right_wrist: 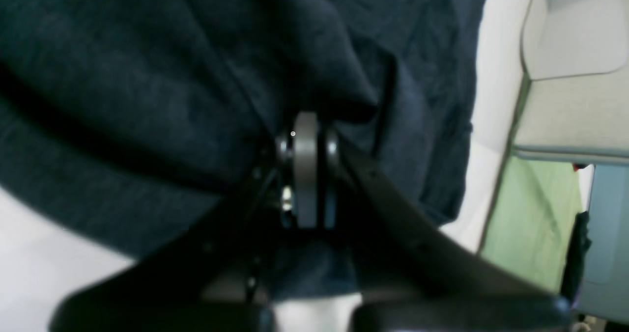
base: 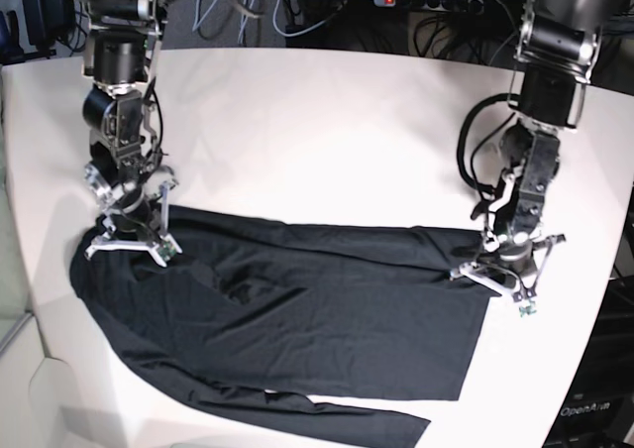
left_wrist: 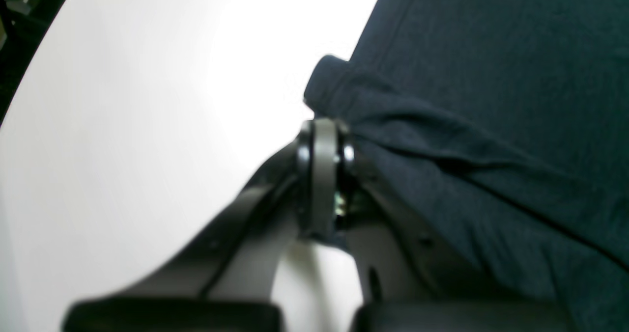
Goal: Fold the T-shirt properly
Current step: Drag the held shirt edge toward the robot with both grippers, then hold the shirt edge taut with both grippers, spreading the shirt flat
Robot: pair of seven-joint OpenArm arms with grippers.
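A white tabletop (base: 327,131) with rounded corners carries one thing — the T-shirt (base: 297,319), dark and plain, spread across its near half from the left edge toward the right edge. One long sleeve (base: 327,423) runs along the near edge.

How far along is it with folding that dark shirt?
Early on. The T-shirt lies spread on the white table, with one sleeve trailing along the near edge. In hand: the left gripper and right gripper are each shut on a pinch of cloth at opposite ends. No neat fold shows yet, so nearly all the folding is left.
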